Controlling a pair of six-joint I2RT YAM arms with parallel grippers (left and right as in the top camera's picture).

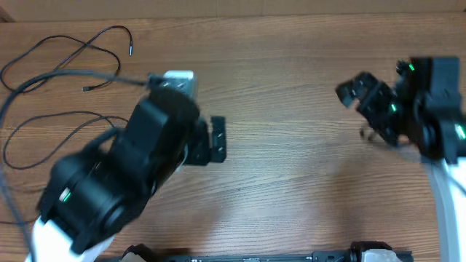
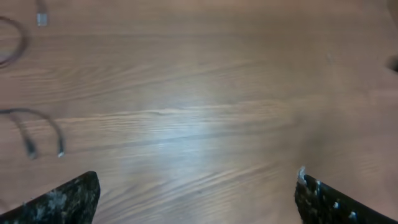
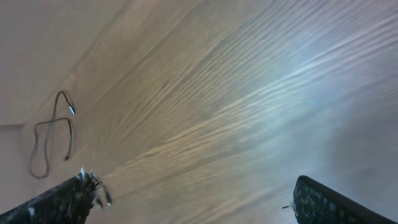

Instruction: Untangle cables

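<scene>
The cables (image 1: 69, 69) are thin black cords lying spread in loose loops at the table's far left, with small plug ends. In the left wrist view three cord ends (image 2: 43, 134) and part of a loop lie at the left edge. In the right wrist view a looped cord (image 3: 53, 137) shows far off at the left. My left gripper (image 1: 218, 139) (image 2: 196, 199) is open and empty over bare wood, to the right of the cables. My right gripper (image 1: 362, 91) (image 3: 193, 199) is open and empty at the right side, far from the cables.
The wooden table (image 1: 291, 182) shows in all views. A small thin dark bit (image 3: 102, 191) hangs by my right gripper's left finger; I cannot tell what it is. The left arm's body (image 1: 116, 182) hides part of the table's left front.
</scene>
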